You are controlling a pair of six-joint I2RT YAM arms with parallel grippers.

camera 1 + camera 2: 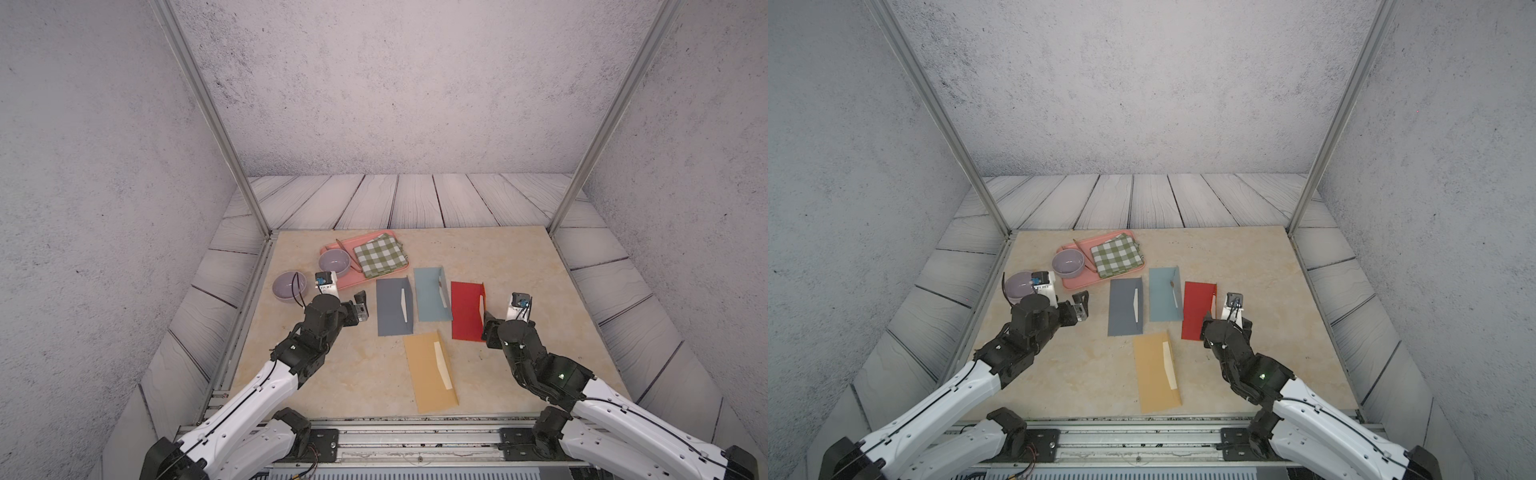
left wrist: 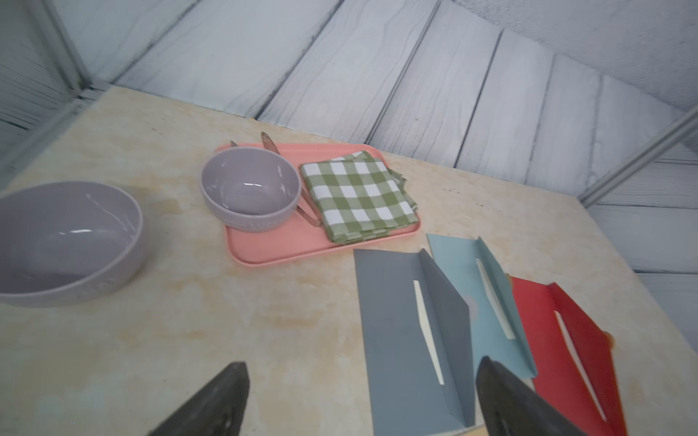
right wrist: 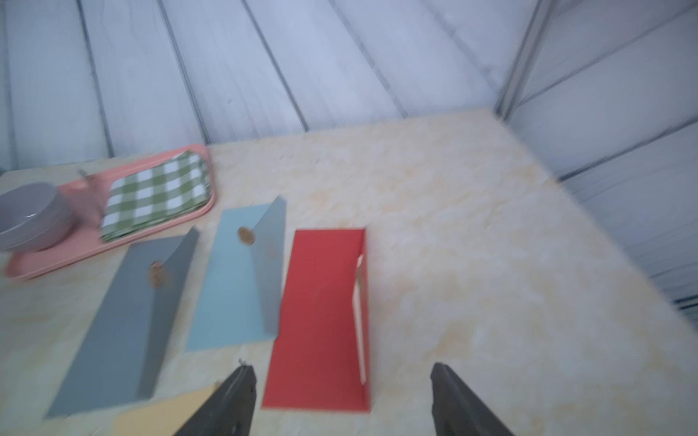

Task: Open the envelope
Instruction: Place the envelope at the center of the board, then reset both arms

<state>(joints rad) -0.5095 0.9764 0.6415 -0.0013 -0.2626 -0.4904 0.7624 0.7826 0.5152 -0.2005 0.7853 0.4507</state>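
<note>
Your left gripper (image 2: 362, 364) and right gripper (image 3: 340, 368) both hang with jaws spread wide and nothing between them. The right one is close by the near end of the red envelope (image 1: 465, 311), which lies on the marbled table (image 1: 519, 270) at the right end of a row with the light blue envelope (image 1: 430, 295) and the grey envelope (image 1: 390, 307); a mustard envelope (image 1: 428, 374) lies nearer you. Expect thin matte paper: featherlight, floppy, quick to slide on that smooth top and easy to crease. Its long flap (image 2: 581, 324) stands up along one long side with a white card (image 3: 358, 294) showing beneath, so it looks opened. If it needs more, pinch the flap's free edge and pin the body with your other arm. The smooth pink tray (image 2: 287, 249), the soft checked cloth (image 1: 380, 254) and the glossy grey bowls (image 1: 289, 285) sit close together
</note>
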